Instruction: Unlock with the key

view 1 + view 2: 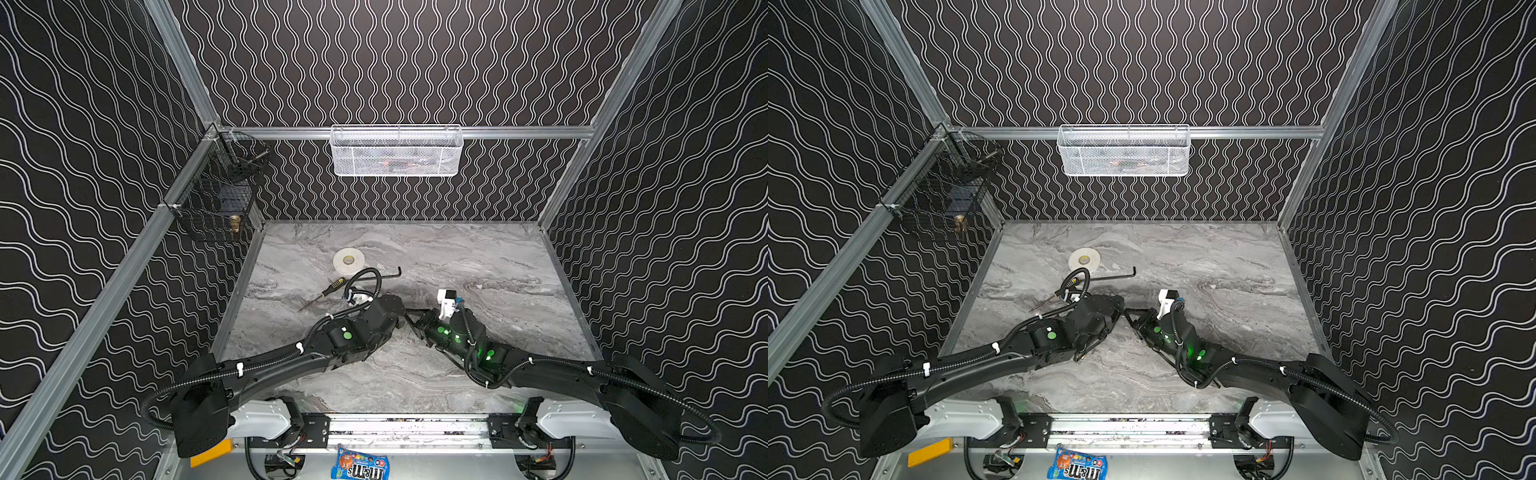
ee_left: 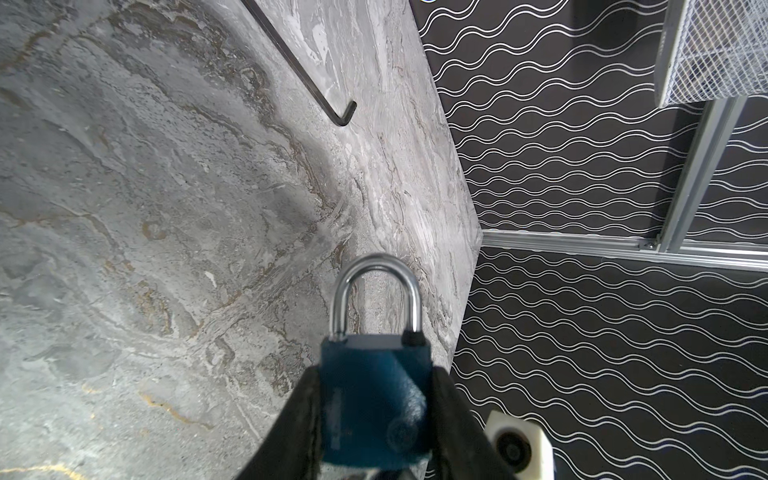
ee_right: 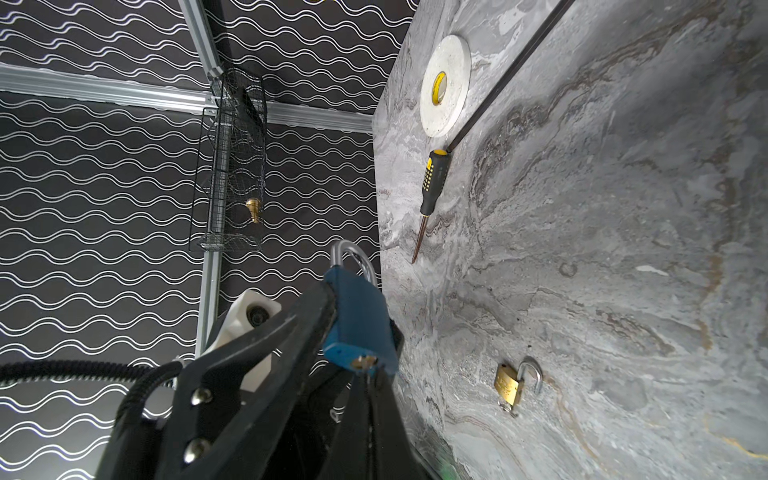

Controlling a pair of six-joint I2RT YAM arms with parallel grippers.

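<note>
The blue padlock (image 2: 376,403) is held off the surface (image 1: 478,257), over its middle, where the two arms meet in both top views. The left tool (image 2: 376,376) grips it by the two narrow sides of the body, one finger on each side.

The padlock's long axis runs in line with the left tool's fingers. In the left wrist view its steel shackle points straight out past the fingertips, away from the camera. Both legs of the shackle meet the body. The opposite end, with the brass keyhole (image 3: 362,363), faces the right tool (image 3: 366,386). That tool's fingers are pressed together, with their tips right at the keyhole; anything pinched between them is hidden.

A round stamped mark sits low on the padlock's face, too blurred to read.

A brass padlock (image 3: 509,386) lies flat on the surface near the tools, its shackle swung open; its lettering is too small to read. Farther back lie a black-and-yellow screwdriver (image 3: 432,183), a hex key (image 2: 299,66) and a white tape roll (image 3: 451,54) whose yellow core carries unreadable print. In front of the arms' base rail a blue candy bag (image 1: 360,467) reads "m&m's", seen upside down.
</note>
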